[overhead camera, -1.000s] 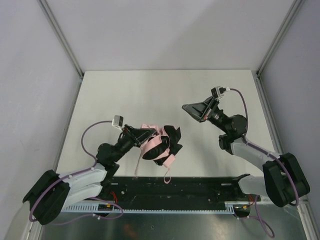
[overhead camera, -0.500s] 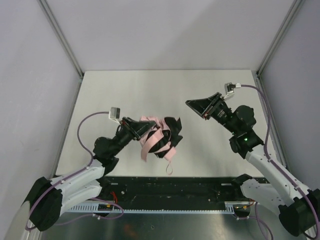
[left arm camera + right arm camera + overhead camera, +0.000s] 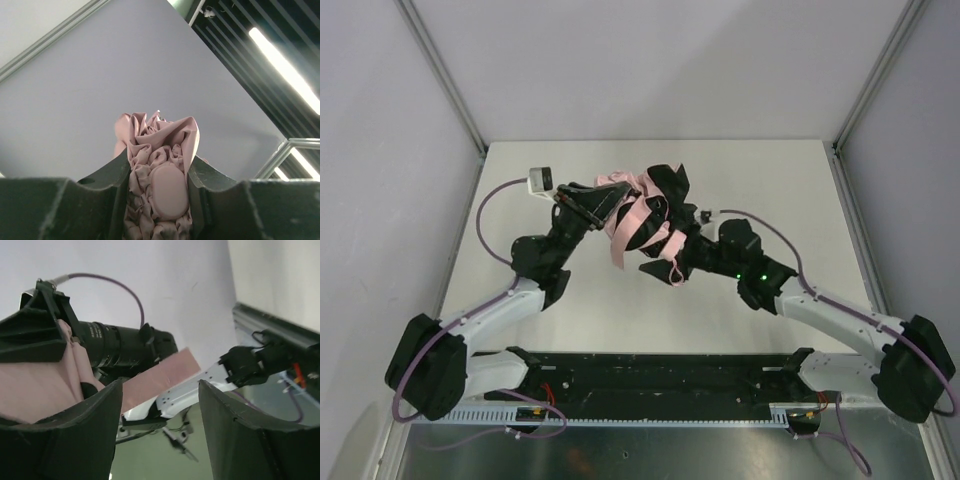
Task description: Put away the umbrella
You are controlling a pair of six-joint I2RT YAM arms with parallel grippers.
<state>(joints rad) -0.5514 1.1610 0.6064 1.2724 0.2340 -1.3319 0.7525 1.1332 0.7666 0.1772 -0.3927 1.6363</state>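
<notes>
Two end effectors meet at one light, floppy umbrella (image 3: 638,215), held up over the far half of the table (image 3: 770,175).
Left end effector (image 3: 159,172) is clamped on bunched pink fabric, which probably slips and sags, and the black parts look like floppy cloth too. Right end effector (image 3: 157,390) gapes wide just beside the bundle, gripping nothing. Side walls stand well apart.

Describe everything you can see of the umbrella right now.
The umbrella is a crumpled bundle of pale pink fabric with black parts showing, folded, not open. The left gripper clamps its bunched cloth and a smooth pink oval piece. A flat pink strap trails loose near the open right gripper.
</notes>
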